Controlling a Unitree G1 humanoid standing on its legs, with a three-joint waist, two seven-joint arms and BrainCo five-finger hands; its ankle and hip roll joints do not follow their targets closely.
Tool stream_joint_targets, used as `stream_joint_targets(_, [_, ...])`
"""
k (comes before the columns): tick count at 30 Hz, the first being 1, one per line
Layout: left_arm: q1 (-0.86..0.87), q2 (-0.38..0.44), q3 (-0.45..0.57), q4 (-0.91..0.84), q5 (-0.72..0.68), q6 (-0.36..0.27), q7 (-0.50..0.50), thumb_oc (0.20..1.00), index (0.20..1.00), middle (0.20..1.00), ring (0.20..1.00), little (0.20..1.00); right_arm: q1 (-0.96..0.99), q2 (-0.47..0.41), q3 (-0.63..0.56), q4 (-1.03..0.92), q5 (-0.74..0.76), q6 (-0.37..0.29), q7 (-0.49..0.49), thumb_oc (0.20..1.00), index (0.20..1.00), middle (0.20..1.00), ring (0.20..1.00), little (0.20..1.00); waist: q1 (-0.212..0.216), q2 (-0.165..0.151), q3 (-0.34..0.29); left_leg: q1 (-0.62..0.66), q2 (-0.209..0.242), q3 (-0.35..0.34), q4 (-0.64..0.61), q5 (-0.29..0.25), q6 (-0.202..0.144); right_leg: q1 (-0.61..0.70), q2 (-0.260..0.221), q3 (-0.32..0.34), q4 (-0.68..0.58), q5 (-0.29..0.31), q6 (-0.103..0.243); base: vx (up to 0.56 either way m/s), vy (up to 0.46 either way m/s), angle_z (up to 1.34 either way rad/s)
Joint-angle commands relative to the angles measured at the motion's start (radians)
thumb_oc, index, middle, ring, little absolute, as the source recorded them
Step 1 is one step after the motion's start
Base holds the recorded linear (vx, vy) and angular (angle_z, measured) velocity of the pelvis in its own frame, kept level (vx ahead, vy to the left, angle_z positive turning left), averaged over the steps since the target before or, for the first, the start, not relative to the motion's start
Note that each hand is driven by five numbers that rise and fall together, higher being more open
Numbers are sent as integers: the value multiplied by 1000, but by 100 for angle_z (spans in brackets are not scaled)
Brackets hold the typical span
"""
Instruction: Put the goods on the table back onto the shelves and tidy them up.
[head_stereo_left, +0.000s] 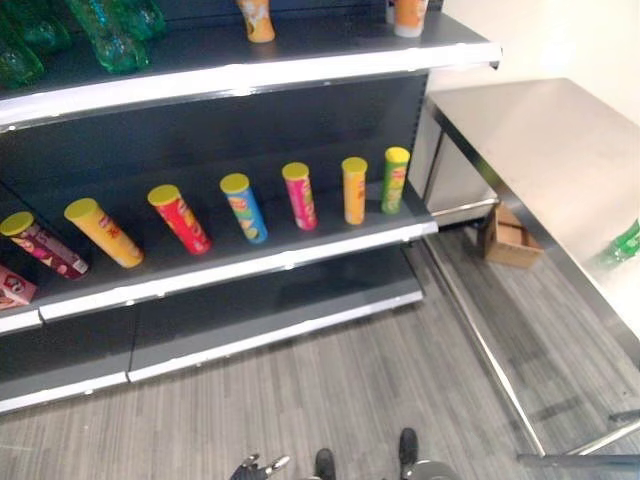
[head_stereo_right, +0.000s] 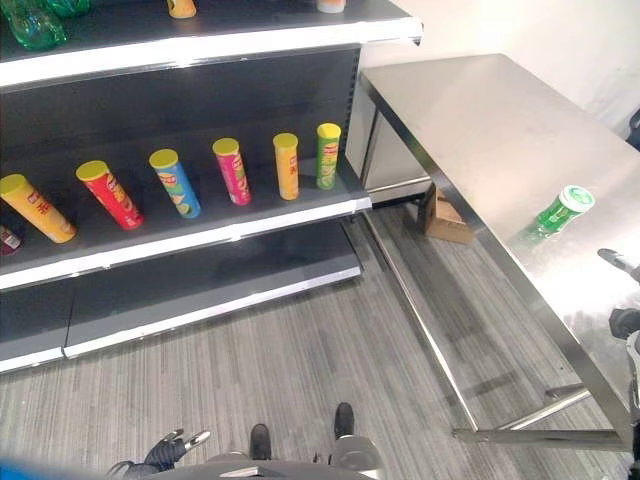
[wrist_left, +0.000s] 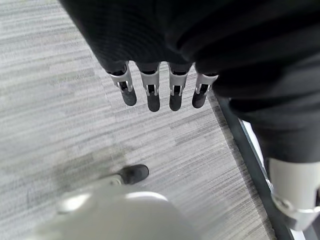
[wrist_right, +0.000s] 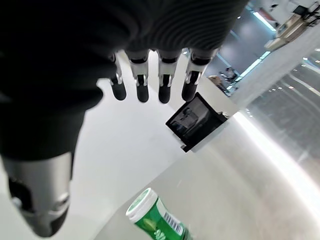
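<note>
A green container with a white lid (head_stereo_right: 556, 214) stands on the steel table (head_stereo_right: 480, 130) on the right; the right wrist view also shows the green container (wrist_right: 156, 220). My right hand (wrist_right: 142, 82) hovers over the table short of it, fingers straight, holding nothing. At the table's near right edge its dark fingertips (head_stereo_right: 618, 262) show. My left hand (head_stereo_left: 255, 467) hangs low over the floor, its fingers (wrist_left: 152, 92) straight and holding nothing. Several chip cans (head_stereo_left: 245, 208) stand in a row on the middle shelf (head_stereo_left: 250, 262).
Green bottles (head_stereo_left: 110, 30) and orange cups (head_stereo_left: 258, 18) sit on the top shelf. A cardboard box (head_stereo_left: 510, 238) lies on the floor under the table's far end. Grey striped floor separates shelves and table, with table legs (head_stereo_right: 430, 340) along the right.
</note>
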Motion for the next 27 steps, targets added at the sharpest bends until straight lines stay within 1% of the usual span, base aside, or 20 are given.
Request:
stream_joint_targets(1, [-47, 51, 11, 1, 14, -12, 13, 1000, 1000, 1000, 1000, 1000, -84, -43, 18, -21, -24, -23, -18, 1000, 1000, 1000, 1000, 1000, 14, 4, 14, -20, 37, 3, 43, -58, -31, -75, -19, 34, 370, -79, 66, 78, 63, -18])
stream_joint_targets(2, [-47, 54, 16, 2, 17, -13, 13, 1000, 1000, 1000, 1000, 1000, -77, -42, 14, -21, -26, -22, -17, 1000, 1000, 1000, 1000, 1000, 12, 3, 15, -11, 37, -4, 38, -60, -30, -85, -25, 51, 377, -73, 65, 68, 27, -12])
stream_joint_targets(3, [-47, 54, 15, 2, 18, -13, 13, 1000, 1000, 1000, 1000, 1000, -76, -41, 12, -22, -26, -21, -17, 1000, 1000, 1000, 1000, 1000, 14, 2, 16, -9, 36, -3, 37, -60, -30, -87, -26, 52, 380, -74, 65, 80, -11, -2])
stream_joint_targets(4, [-46, 58, 21, 1, 20, -13, 12, 1000, 1000, 1000, 1000, 1000, -70, -40, 8, -22, -30, -20, -19, 1000, 1000, 1000, 1000, 1000, 13, 3, 14, -3, 39, -7, 32, -63, -34, -89, -34, 60, 354, -69, 62, 88, -43, 5])
stream_joint_targets(6, [-51, 64, 22, -4, 17, -15, 9, 1000, 1000, 1000, 1000, 1000, -63, -42, 0, -22, -34, -15, -19, 1000, 1000, 1000, 1000, 1000, 8, 5, 13, -2, 46, -21, 31, -70, -45, -87, -44, 76, 245, -66, 60, 134, -94, -1])
stream_joint_targets(7, [-53, 65, 18, -4, 16, -16, 8, 1000, 1000, 1000, 1000, 1000, -65, -44, -2, -17, -30, -14, -23, 1000, 1000, 1000, 1000, 1000, 4, 3, 15, 0, 47, -29, 32, -77, -52, -92, -48, 94, 162, -55, 64, 141, -129, -16])
stream_joint_targets(9, [-54, 71, 18, -2, 18, -20, 5, 1000, 1000, 1000, 1000, 1000, -56, -46, -11, -9, -21, -13, -25, 1000, 1000, 1000, 1000, 1000, -6, 0, 20, 17, 54, -47, 29, -92, -61, -113, -45, 149, 40, -15, 79, 169, -144, 0])
stream_joint_targets(10, [-53, 76, 19, 0, 17, -21, 4, 1000, 1000, 1000, 1000, 1000, -55, -47, -11, -2, -20, -13, -27, 1000, 1000, 1000, 1000, 1000, -11, -1, 25, 32, 62, -53, 26, -101, -66, -136, -40, 166, 5, 6, 88, 227, -192, 12])
stream_joint_targets(11, [-48, 82, 17, 6, 24, -23, 0, 1000, 1000, 1000, 1000, 1000, -40, -53, -18, 2, -26, -11, -26, 1000, 1000, 1000, 1000, 1000, -17, -10, 24, 53, 66, -57, 24, -115, -75, -132, -41, 157, -30, 13, 99, 163, -147, 6])
stream_joint_targets(12, [-47, 82, 16, 6, 24, -23, 0, 1000, 1000, 1000, 1000, 1000, -37, -52, -21, 0, -26, -10, -26, 1000, 1000, 1000, 1000, 1000, -18, -10, 25, 54, 66, -59, 25, -115, -75, -127, -42, 153, -35, 14, 99, 165, -165, 37])
stream_joint_targets(13, [-48, 82, 15, 3, 32, -22, -4, 1000, 1000, 1000, 1000, 1000, -26, -47, -26, -9, -25, -8, -22, 1000, 1000, 1000, 1000, 1000, -21, -20, 22, 57, 65, -64, 26, -118, -78, -114, -42, 154, -35, 18, 95, 156, -208, 66])
stream_joint_targets(14, [-53, 77, 19, 4, 29, -22, -3, 1000, 1000, 1000, 1000, 1000, 1, -42, -53, -39, -23, -10, -19, 1000, 1000, 1000, 1000, 1000, -29, -25, 18, 62, 83, -70, 24, -115, -89, -109, -34, 155, -27, 29, 93, 192, -277, 74])
stream_joint_targets(16, [-55, 70, 12, 2, 30, -22, -4, 1000, 1000, 1000, 1000, 1000, 25, -44, -75, -40, -18, -13, -14, 1000, 1000, 1000, 1000, 1000, -36, -17, 11, 58, 107, -78, 20, -109, -105, -99, -26, 138, -29, 19, 84, 138, -246, 37])
stream_joint_targets(19, [-55, 57, -10, -8, 32, -23, -13, 1000, 1000, 1000, 1000, 1000, 44, -50, -90, -41, -13, -16, -4, 1000, 1000, 1000, 1000, 1000, -46, 4, 0, 44, 138, -85, 14, -92, -125, -85, -12, 107, -37, 0, 73, 101, -176, 30])
stream_joint_targets(21, [-53, 53, -23, -15, 35, -21, -16, 1000, 1000, 1000, 1000, 1000, 38, -53, -85, -36, -9, -18, -3, 1000, 1000, 1000, 1000, 1000, -47, 18, -4, 40, 152, -86, 13, -82, -135, -79, -1, 94, -38, -14, 64, 83, -116, 29])
stream_joint_targets(22, [-53, 53, -22, -15, 35, -21, -16, 1000, 1000, 1000, 1000, 1000, 37, -54, -84, -35, -9, -18, -3, 1000, 1000, 1000, 1000, 1000, -48, 19, -5, 39, 153, -87, 13, -82, -136, -79, 0, 93, -37, -14, 63, 100, -142, 24])
stream_joint_targets(23, [-55, 53, -28, -9, 41, -23, -21, 1000, 1000, 1000, 1000, 1000, 19, -59, -66, -33, -9, -22, 4, 1000, 1000, 1000, 1000, 1000, -48, 28, -7, 41, 166, -83, 13, -77, -144, -71, 11, 88, -43, -28, 55, 70, -100, 23])
stream_joint_targets(24, [-55, 53, -27, -9, 41, -23, -21, 1000, 1000, 1000, 1000, 1000, 17, -59, -64, -32, -9, -22, 4, 1000, 1000, 1000, 1000, 1000, -49, 29, -6, 41, 167, -82, 13, -77, -145, -71, 12, 88, -43, -28, 55, 139, -188, 14])
stream_joint_targets(25, [-57, 57, -28, -3, 46, -22, -21, 1000, 1000, 1000, 1000, 1000, -4, -63, -34, -51, -18, -24, 14, 1000, 1000, 1000, 1000, 1000, -47, 36, -7, 44, 176, -80, 25, -72, -151, -65, 25, 91, -43, -41, 44, 123, -181, 2])
stream_joint_targets(27, [-53, 64, -14, -3, 50, -19, -23, 1000, 1000, 1000, 1000, 1000, -36, -62, 14, -121, -37, -31, 32, 1000, 1000, 1000, 1000, 1000, -46, 39, -5, 32, 196, -76, 100, -46, -154, -52, 54, 109, -40, -64, 26, 136, -217, -12])
